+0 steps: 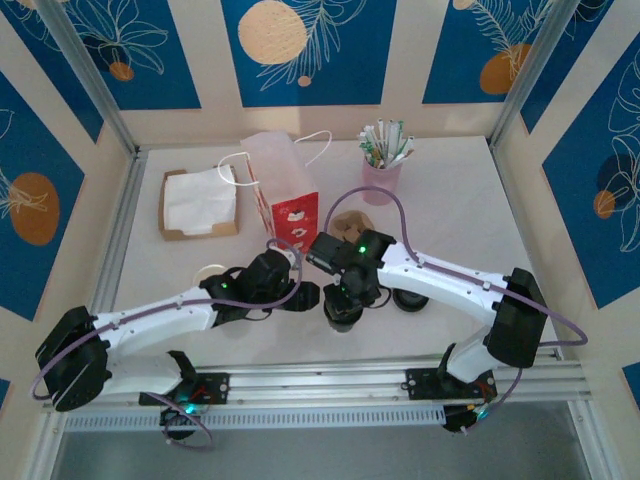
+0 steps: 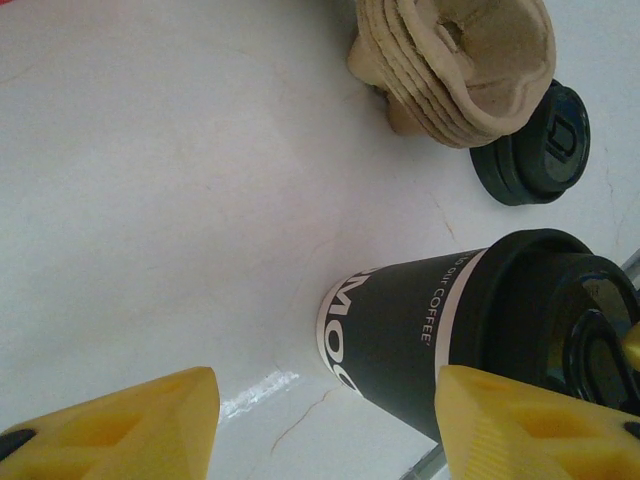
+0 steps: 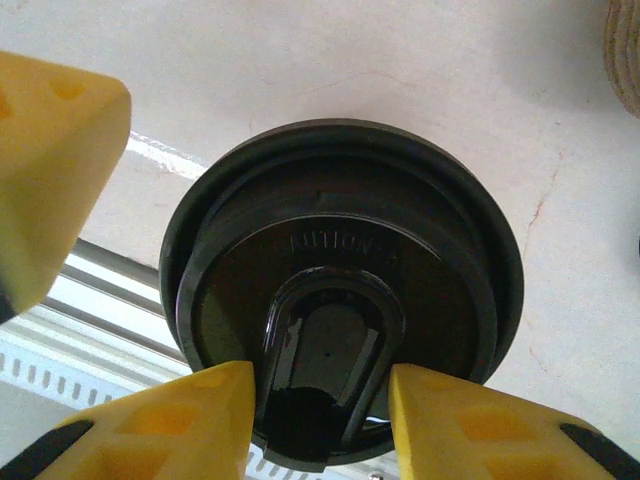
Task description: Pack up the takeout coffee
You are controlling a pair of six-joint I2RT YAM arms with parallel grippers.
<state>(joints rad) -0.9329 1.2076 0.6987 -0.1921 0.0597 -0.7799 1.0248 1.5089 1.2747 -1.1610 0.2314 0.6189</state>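
Note:
The takeout coffee (image 1: 343, 318) stands near the table's front edge, a dark-banded paper cup (image 2: 400, 325) with a black lid (image 3: 340, 240). My right gripper (image 1: 345, 298) hangs straight over it. Its yellow fingers (image 3: 320, 390) press on both sides of the raised sip tab on the lid. My left gripper (image 1: 305, 296) is just left of the cup and turned on its side. Its jaws (image 2: 325, 400) stand wide. One finger (image 2: 530, 420) is next to the lid end of the cup, and the other (image 2: 110, 430) is well apart from it.
The red-and-white bag (image 1: 285, 195) stands open behind the arms, with a napkin box (image 1: 198, 203) to its left and a pink cup of sticks (image 1: 382, 170) to its right. Stacked pulp carriers (image 2: 460, 65) and a loose black lid (image 2: 533, 150) lie close by. A metal rail (image 1: 380, 375) runs along the front edge.

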